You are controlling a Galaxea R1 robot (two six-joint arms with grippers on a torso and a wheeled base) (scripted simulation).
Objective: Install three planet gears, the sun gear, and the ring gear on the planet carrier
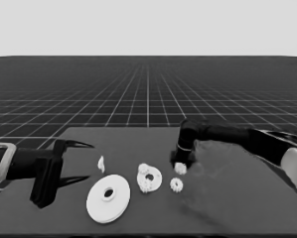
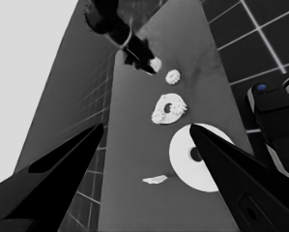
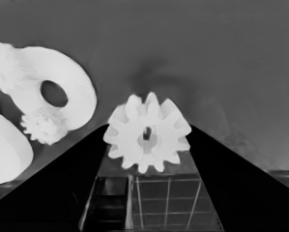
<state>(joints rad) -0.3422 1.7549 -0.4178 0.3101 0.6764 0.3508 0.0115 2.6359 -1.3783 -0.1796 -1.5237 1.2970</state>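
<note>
White gear sits clenched between the right gripper fingers, just right of the smaller round part, which carries two gears already. I'd lift straight, then lower slowly onto a free spot. Left gripper waits released, far left.

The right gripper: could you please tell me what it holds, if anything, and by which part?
The right gripper holds a small toothed gear between its jaws, gripped by the toothed rim on opposite sides. The left gripper, parked at the table's left end, holds nothing.
</note>
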